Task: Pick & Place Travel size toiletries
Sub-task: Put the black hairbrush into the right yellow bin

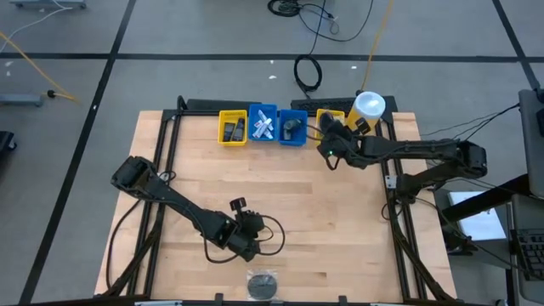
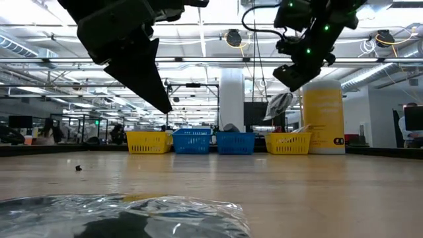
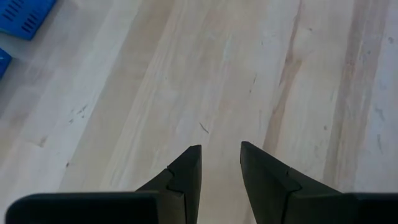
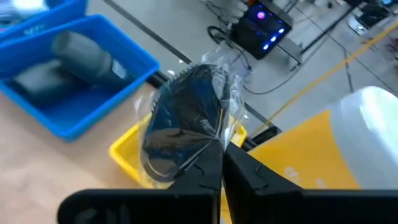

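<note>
**One puff waits near, one puff hangs over the bins**

Close to the front edge of the wooden surface (image 1: 340, 212) lies a dark mesh puff in a clear wrapper (image 1: 262, 284). In the low view it fills the bottom of the picture as a crinkly, shiny bag.

Just behind that puff is the left tool (image 1: 244, 223). Its two dark fingers (image 3: 186, 171) stand a little apart, with only bare wood showing between them. It holds nothing. It hangs above the surface and does not touch it.

Far from the left tool, at the back of the surface, is the right tool (image 4: 222, 163). Its fingers are pinched tight on the clear wrapper of a second dark puff (image 4: 183, 124). The puff hangs in the air in front of the fingers.

Right under the held puff is a yellow bin (image 4: 127, 149). Beside the right tool, on the side away from the other bins, stands a big yellow canister with a white lid (image 1: 368, 109).

Going from the right tool toward the left side, there is a blue bin (image 1: 293, 127) with a dark grey item inside, then another blue bin (image 1: 263, 124) with thin white tubes, and last a second yellow bin (image 1: 233, 127) with small dark things in it.
</note>
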Motion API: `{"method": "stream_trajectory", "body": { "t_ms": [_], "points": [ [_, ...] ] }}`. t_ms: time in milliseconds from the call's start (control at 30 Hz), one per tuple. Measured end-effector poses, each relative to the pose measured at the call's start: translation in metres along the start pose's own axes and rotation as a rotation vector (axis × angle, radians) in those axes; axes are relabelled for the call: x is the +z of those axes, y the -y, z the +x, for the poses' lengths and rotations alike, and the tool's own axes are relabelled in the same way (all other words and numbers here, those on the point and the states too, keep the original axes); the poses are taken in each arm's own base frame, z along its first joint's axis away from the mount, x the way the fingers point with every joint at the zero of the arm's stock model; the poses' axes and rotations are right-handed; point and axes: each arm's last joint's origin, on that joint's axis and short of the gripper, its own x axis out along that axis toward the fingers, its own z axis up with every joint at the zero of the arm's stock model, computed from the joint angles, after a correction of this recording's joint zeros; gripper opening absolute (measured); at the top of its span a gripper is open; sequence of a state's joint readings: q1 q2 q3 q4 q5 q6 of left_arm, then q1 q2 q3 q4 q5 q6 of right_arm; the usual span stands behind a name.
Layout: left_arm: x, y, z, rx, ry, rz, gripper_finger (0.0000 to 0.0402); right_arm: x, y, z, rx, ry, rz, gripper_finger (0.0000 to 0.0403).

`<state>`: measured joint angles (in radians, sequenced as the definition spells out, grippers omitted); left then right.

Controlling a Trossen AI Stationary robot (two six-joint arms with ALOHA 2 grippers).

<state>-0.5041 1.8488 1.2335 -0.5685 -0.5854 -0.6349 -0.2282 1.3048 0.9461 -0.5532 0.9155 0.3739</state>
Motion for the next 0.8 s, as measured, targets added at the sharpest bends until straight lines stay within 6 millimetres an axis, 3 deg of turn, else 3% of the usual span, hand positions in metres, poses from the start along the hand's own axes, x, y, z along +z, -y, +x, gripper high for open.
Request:
{"method": "stream_trajectory", "body": {
  "t_ms": [333, 800],
  "points": [
    [0.0, 0.0, 0.0, 0.003, -0.004, 0.0, 0.0113, -0.02, 0.005, 0.03, -0.054, 0.008, 0.084, 0.0],
    [0.001, -0.002, 0.001, 0.007, -0.004, -0.004, 0.0113, -0.02, 0.02, 0.051, -0.127, 0.0, 0.167, 0.0]
  ]
}}
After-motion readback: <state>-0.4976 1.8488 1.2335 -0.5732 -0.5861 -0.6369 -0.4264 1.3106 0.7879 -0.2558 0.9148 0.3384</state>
